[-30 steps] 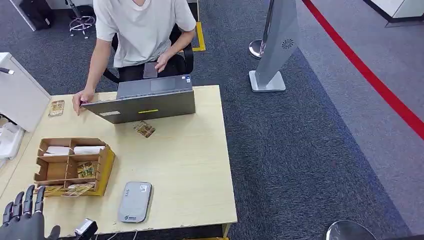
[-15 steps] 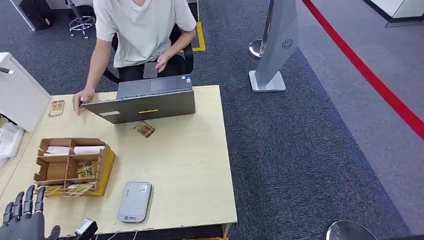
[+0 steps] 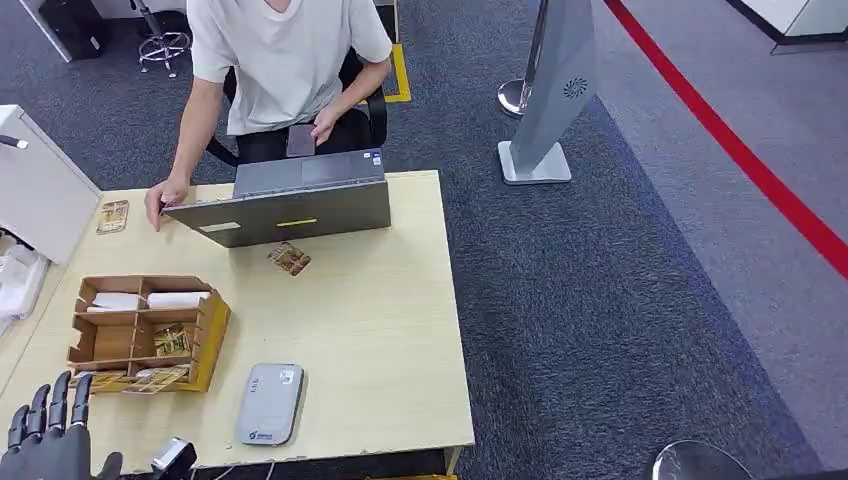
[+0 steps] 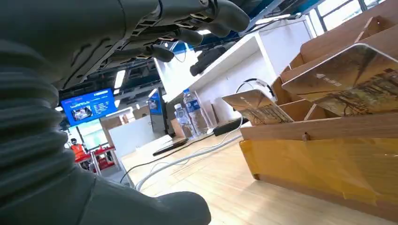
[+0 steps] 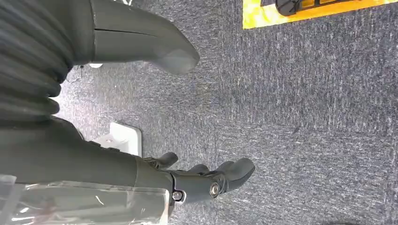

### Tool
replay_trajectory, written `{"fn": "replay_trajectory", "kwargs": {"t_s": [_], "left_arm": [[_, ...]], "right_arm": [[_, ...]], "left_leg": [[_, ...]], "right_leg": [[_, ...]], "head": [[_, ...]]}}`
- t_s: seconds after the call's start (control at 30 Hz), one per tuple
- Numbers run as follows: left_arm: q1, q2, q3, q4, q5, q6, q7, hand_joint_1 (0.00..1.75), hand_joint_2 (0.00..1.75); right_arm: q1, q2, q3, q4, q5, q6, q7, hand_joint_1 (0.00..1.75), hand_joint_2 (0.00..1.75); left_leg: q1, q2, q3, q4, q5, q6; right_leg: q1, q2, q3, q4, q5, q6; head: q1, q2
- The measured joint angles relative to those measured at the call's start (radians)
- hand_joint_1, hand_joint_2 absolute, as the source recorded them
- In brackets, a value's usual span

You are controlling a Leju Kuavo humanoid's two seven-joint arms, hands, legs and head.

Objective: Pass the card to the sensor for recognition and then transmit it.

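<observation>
The left hand (image 3: pixel 48 440) is at the near left corner of the table (image 3: pixel 370 330), with its dark fingers (image 3: pixel 57 395) spread apart and pointing up, and it holds nothing. The right hand (image 5: pixel 206 180) hangs down over the grey carpet (image 5: pixel 305 117) with its fingers loosely apart, and it holds nothing too. Just past the left hand stands one wooden box (image 3: pixel 145 330) with little rooms in it. Two cards (image 3: pixel 140 378) stick out of its front row, right beside the left hand's fingers, and one more card (image 3: pixel 171 340) sits in a middle room. In the left wrist view, those front cards (image 4: pixel 347 79) lean out over the box's front wall. One grey card reader (image 3: pixel 269 402) lies flat on the table, to the right of the box. Farther off, one loose card (image 3: pixel 289 258) lies in front of one open laptop (image 3: pixel 290 200). One more card (image 3: pixel 113 216) lies at the far left corner. One person (image 3: pixel 280 70) sits behind the laptop, with a hand (image 3: pixel 160 205) touching its left corner.
</observation>
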Motion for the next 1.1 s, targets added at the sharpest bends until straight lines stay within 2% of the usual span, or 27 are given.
{"fn": "replay_trajectory", "kwargs": {"t_s": [1.1], "left_arm": [[0.0, 0.0, 0.0, 0.0, 0.0, 0.0, 0.0, 0.0, 1.75]], "right_arm": [[0.0, 0.0, 0.0, 0.0, 0.0, 0.0, 0.0, 0.0, 1.75]], "left_leg": [[0.0, 0.0, 0.0, 0.0, 0.0, 0.0]], "right_leg": [[0.0, 0.0, 0.0, 0.0, 0.0, 0.0]], "head": [[0.0, 0.0]]}}
